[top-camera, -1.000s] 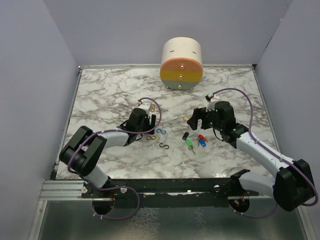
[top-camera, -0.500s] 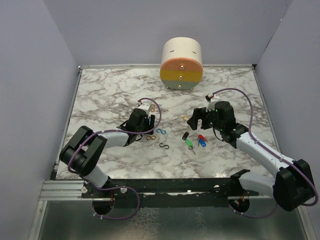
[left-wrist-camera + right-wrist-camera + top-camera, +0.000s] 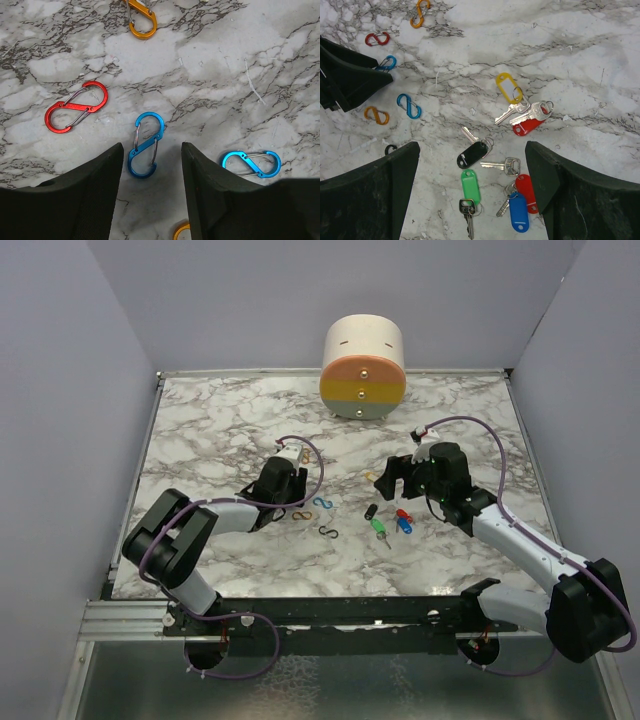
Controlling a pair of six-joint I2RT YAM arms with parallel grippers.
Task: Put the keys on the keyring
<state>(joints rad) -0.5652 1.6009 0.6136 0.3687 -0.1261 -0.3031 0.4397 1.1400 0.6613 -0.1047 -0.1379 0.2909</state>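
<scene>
The keys [image 3: 490, 165] lie in a loose bunch on the marble, each on a small split ring with a plastic tag: yellow [image 3: 506, 86], red [image 3: 527, 126], black [image 3: 472, 154], green [image 3: 470, 186] and blue [image 3: 518, 212]. My right gripper [image 3: 472, 147] hangs open above them, touching none. Several S-shaped clips lie to their left; I cannot tell which is the keyring. My left gripper [image 3: 152, 150] is open and low over the table. The near end of a dark blue clip [image 3: 145, 147] lies between its fingertips, ungripped.
Around the left gripper lie a red clip [image 3: 76, 106], an orange clip [image 3: 141, 20] and a light blue clip [image 3: 251, 164]. A black clip [image 3: 329, 532] lies nearer the front. A round drum with coloured bands [image 3: 363, 368] stands at the back of the table [image 3: 200, 430].
The left gripper's jaws have come closer together around the end of the dark blue clip. The right arm and the keys have not moved.
</scene>
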